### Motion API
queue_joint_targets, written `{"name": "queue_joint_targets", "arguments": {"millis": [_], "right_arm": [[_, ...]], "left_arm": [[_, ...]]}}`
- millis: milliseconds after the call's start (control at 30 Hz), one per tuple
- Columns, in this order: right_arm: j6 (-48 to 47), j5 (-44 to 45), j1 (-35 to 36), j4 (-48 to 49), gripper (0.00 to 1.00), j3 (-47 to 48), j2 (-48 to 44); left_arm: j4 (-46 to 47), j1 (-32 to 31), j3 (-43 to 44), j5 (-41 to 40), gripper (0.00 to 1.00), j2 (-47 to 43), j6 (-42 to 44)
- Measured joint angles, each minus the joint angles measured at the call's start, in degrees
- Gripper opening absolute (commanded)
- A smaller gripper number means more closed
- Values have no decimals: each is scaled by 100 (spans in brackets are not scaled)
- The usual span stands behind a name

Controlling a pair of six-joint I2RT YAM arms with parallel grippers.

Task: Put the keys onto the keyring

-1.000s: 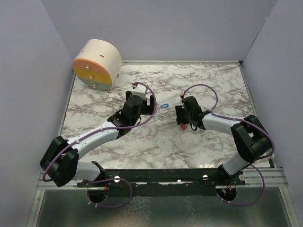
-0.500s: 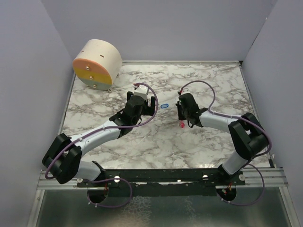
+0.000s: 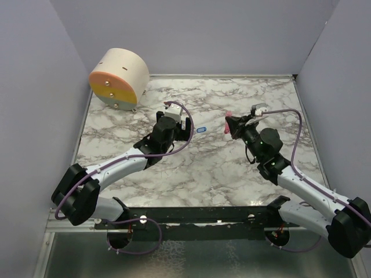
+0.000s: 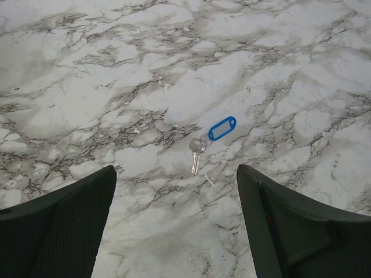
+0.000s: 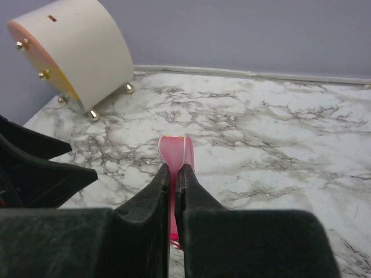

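The pink-red keyring strap is pinched edge-on in my right gripper [image 5: 174, 168], which is shut on it and holds it above the marble. From above, the strap [image 3: 228, 126] sticks out of that gripper [image 3: 232, 127] toward the left. The small silver key lies flat on the table with its blue tag [image 4: 222, 128]. My left gripper [image 4: 177, 174] hovers open just short of it, with nothing between its fingers. In the top view the tag [image 3: 201, 130] lies between the two grippers, right of the left gripper [image 3: 184, 128].
A round cream box [image 3: 119, 78] with an orange and yellow face stands at the back left on small brass feet. Grey walls close the table [image 3: 191, 174] on three sides. The left gripper's black fingers [image 5: 40, 168] show at the left edge of the right wrist view.
My right gripper has shut on the pink keyring strap, lifted it off the table and carried it straight up. The right arm has swung its elbow out to the right. The left arm barely moved.
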Motion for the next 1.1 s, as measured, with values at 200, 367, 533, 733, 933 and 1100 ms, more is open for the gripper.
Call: {"name": "queue_joint_targets", "arguments": {"millis": [200, 367, 533, 733, 933, 1100], "right_arm": [[-59, -59, 0, 142, 1, -251, -55], [-114, -120, 0, 297, 1, -319, -280], [-149, -120, 0, 332, 1, -260, -243], [-144, -122, 0, 308, 1, -260, -50], [-133, -127, 0, 293, 1, -240, 55], [-107, -142, 0, 264, 1, -227, 70]], "left_arm": [[9, -7, -24, 142, 87, -164, -15], [101, -28, -103, 223, 86, -457, -24], [190, -33, -188, 245, 86, -568, -37], [232, -37, -223, 323, 86, -568, -37], [535, -37, -358, 695, 80, -568, -20], [870, -39, -481, 1191, 73, -557, 24]]}}
